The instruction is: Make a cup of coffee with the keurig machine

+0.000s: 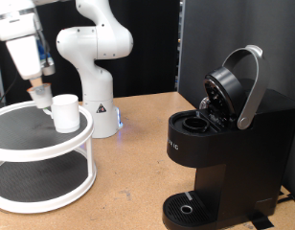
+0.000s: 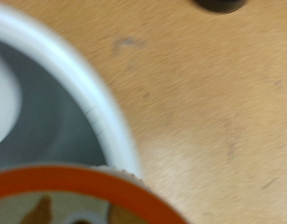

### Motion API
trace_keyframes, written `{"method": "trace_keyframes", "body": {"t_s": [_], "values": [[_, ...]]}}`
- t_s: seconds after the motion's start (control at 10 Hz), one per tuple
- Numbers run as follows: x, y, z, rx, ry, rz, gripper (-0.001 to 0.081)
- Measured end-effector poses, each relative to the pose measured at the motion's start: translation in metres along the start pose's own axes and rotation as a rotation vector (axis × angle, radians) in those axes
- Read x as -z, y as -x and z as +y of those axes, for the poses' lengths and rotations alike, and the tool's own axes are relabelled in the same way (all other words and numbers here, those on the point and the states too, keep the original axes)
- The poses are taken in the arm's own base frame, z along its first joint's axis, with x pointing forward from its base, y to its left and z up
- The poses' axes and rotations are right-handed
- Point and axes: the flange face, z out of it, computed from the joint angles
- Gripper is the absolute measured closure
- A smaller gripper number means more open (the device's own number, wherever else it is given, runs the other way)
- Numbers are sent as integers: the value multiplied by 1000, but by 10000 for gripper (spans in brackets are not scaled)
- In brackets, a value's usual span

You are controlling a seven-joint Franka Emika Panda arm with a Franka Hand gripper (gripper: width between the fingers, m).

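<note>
Hanging over the white two-tier stand at the desk's left edge, the gripper is seen holding a tan-lidded pod beside the cup, while the keurig machine gapes open at the desk's right.

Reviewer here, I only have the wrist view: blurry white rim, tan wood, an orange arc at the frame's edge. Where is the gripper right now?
Observer: The gripper hangs over the top shelf of a white two-tier round stand, at the exterior view's left.
Operator: Is the cup nearby?
Observer: Yes, the cup stands on that top shelf, just to the exterior view's right of the gripper.
Operator: And the keurig machine?
Observer: The keurig machine sits at the exterior view's right with its lid raised.
Operator: Anything on its drip tray?
Observer: No mug stands there.
</note>
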Motion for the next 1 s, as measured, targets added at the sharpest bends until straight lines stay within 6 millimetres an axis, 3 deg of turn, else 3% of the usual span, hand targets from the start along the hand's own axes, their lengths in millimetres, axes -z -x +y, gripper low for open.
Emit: {"method": "trace_keyframes", "body": {"t_s": [0.2,0.5,1.0], "values": [[3,-23,-4,-50,24,5,368],[-1,-35,-7,-90,14,92,368],[-7,-115,-32,-171,24,189,368]]}}
